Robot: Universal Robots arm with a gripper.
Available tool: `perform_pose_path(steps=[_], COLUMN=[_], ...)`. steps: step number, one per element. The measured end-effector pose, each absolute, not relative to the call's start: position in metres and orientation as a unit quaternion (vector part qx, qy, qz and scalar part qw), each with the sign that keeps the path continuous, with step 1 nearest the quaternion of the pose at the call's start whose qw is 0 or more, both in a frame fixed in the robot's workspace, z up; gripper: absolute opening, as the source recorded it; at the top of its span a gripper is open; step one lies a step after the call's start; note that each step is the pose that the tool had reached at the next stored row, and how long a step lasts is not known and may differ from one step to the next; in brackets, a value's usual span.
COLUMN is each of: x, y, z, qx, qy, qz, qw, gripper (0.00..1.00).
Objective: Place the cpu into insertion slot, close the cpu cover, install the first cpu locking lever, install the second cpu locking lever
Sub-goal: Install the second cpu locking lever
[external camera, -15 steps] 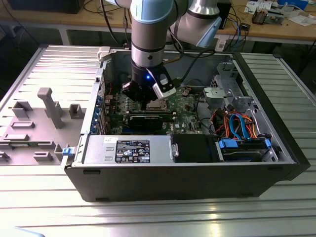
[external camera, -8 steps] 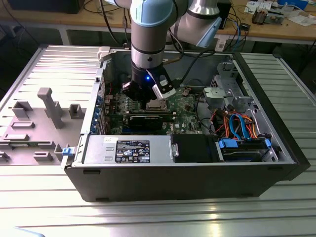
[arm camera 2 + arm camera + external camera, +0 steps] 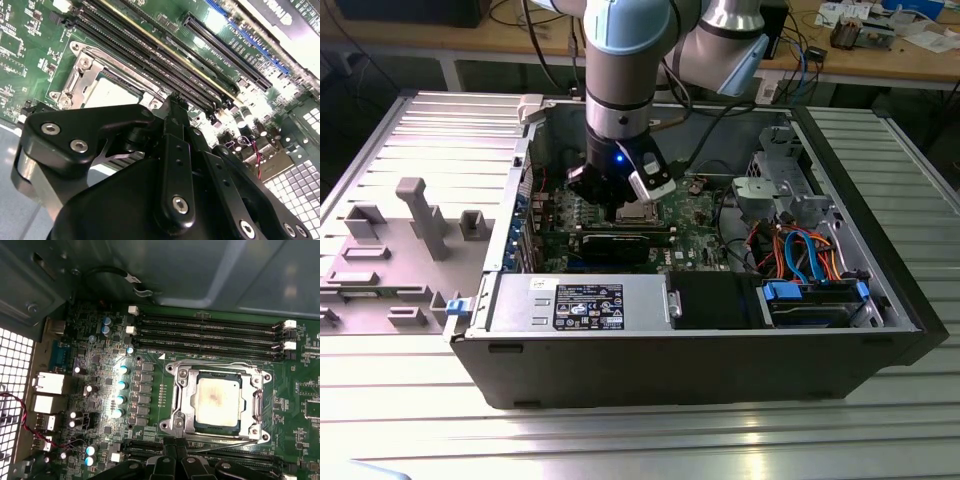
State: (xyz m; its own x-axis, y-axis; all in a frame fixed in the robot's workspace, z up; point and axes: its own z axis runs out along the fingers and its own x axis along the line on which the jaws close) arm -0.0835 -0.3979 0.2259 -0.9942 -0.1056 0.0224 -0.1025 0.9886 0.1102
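Observation:
The cpu (image 3: 217,400), a square chip with a silver-grey top, lies flat in the insertion slot (image 3: 176,371) on the green board. The cpu cover (image 3: 182,402), a silver frame with a square window, lies down around the chip. Thin metal levers run along the frame's edges; whether they are latched is unclear. My gripper (image 3: 176,442) hangs just off one side of the socket, fingers together and holding nothing. In the second wrist view the gripper (image 3: 175,102) stands next to the cpu (image 3: 112,92). In the exterior view the gripper (image 3: 620,205) hovers low beside the socket (image 3: 640,213) inside the open case.
Long memory slots (image 3: 210,332) run along the far side of the socket. A long black card (image 3: 620,243) lies across the board, with the power supply (image 3: 580,305) in front. Drive cage and cables (image 3: 800,250) fill the exterior view's right. A grey fixture plate (image 3: 410,240) sits outside the case.

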Motion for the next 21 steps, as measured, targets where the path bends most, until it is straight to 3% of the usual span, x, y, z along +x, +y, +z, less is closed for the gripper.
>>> perform_pose_path(steps=[11,21], x=[-0.084,-0.0865], y=[-0.4066,-0.407], z=[0.2259,0.2221], qx=[0.052,0.053], qy=[-0.997,-0.995], qz=[-0.057,-0.089], qw=[0.014,0.012], gripper=[0.11,0.11])
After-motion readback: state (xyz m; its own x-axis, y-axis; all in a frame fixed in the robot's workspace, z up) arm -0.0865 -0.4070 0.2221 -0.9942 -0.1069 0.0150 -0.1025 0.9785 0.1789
